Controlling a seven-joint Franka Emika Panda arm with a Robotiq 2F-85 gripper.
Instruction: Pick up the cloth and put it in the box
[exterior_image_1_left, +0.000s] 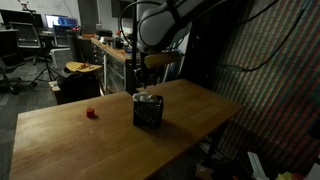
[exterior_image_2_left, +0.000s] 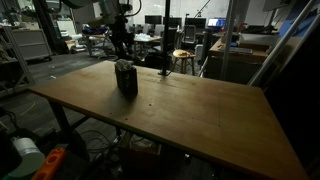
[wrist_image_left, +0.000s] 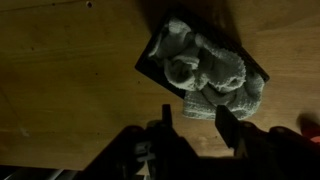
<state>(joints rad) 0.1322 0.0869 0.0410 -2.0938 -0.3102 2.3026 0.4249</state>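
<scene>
On the wooden worktop (exterior_image_1_left: 60, 140) we see the box (exterior_image_1_left: 148, 115), a small black container with perforated sides, standing upright near the middle of the surface in both exterior views. The cloth (wrist_image_left: 205, 72) is inside it. From the wrist view we look down on a pale grey-white bundle, crumpled into folds, that fills the opening, and one part laps over the rim on the side nearest the camera. In an exterior view a pale patch of it shows just above the top of the box.

The pincer (wrist_image_left: 197, 122) hangs above the box, and the arm reaches down to it from overhead. In the wrist view its two dark fingers (wrist_image_left: 228, 125) stand apart. We see only bare wood and the near edge of the cloth in the gap between them, and nothing is gripped. The cloth lies just beyond the fingertips, toward the upper part of that picture. We cannot tell from the dim frames whether one fingertip grazes the overhanging fold.

A small red object (exterior_image_1_left: 91, 113) sits on the worktop well apart from the box.
</scene>
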